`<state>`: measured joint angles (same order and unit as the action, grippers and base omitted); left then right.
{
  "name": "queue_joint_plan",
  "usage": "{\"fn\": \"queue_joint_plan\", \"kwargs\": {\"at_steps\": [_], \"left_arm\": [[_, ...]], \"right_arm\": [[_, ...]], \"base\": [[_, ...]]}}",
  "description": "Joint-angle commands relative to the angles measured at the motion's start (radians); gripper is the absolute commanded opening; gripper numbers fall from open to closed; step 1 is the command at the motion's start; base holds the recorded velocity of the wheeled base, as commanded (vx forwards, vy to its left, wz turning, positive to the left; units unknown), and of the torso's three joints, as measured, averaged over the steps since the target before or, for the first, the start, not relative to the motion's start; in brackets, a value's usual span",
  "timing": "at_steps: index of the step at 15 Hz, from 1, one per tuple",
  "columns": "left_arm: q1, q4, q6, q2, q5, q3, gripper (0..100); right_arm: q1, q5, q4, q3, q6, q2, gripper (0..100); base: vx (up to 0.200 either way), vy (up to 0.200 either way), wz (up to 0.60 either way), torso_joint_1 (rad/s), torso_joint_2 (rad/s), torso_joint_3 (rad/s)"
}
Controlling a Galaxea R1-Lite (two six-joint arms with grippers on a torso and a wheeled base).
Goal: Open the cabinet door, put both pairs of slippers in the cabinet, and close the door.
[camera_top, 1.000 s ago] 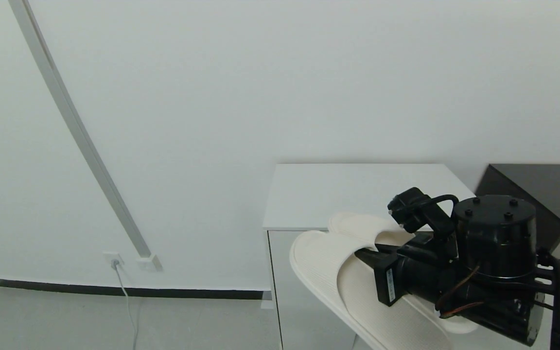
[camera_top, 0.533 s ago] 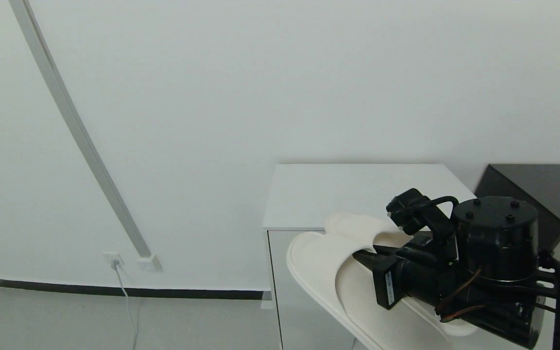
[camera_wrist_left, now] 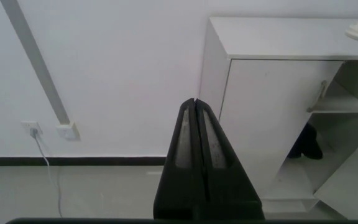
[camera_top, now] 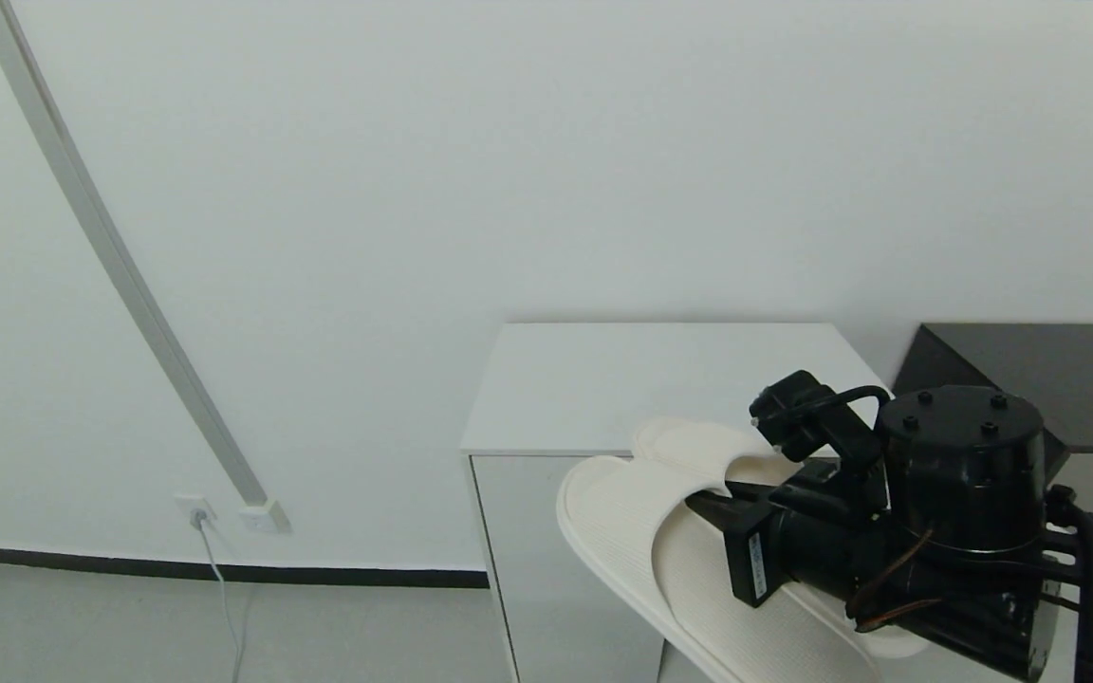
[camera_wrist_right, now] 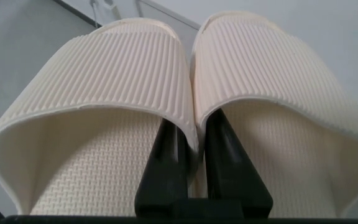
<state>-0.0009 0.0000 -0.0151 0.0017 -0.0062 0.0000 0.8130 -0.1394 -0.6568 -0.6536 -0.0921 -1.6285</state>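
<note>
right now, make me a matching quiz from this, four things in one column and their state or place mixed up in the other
Things:
1. left hand
2. right hand
3. cabinet door
4. wall socket

States or places:
A. low down, to the left of the cabinet
B. shut on the pair of cream slippers
C. swung open, shelf showing
D. shut, holding nothing

Pairs: 1-D, 2-B, 3-C, 4-A
</note>
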Motion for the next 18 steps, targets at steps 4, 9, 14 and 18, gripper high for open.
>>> {"fn": "queue_joint_plan", "kwargs": {"at_steps": [4, 9, 14, 18], "left_arm": [[0.001, 0.0, 0.0, 0.0, 0.0, 0.0, 0], [0.001, 0.0, 0.0, 0.0, -0.001, 0.0, 0], [-0.001, 0.0, 0.003, 0.0, -0.001, 0.0, 0], [0.001, 0.0, 0.003, 0.0, -0.001, 0.0, 0]], "right_arm": [[0.0, 0.0, -0.001, 0.0, 0.0, -0.007, 0], [0.0, 0.0, -0.001, 0.0, 0.0, -0.007, 0], [0.003, 0.001, -0.001, -0.001, 0.0, -0.007, 0], [0.006, 0.0, 0.0, 0.002, -0.005, -0.008, 0]], "base": [[0.0, -0.2, 0.0, 0.002, 0.0, 0.006], [0.0, -0.2, 0.0, 0.002, 0.01, 0.004], [0.0, -0.08, 0.0, 0.003, 0.0, 0.0], [0.0, 0.0, 0.0, 0.0, 0.0, 0.0]]}}
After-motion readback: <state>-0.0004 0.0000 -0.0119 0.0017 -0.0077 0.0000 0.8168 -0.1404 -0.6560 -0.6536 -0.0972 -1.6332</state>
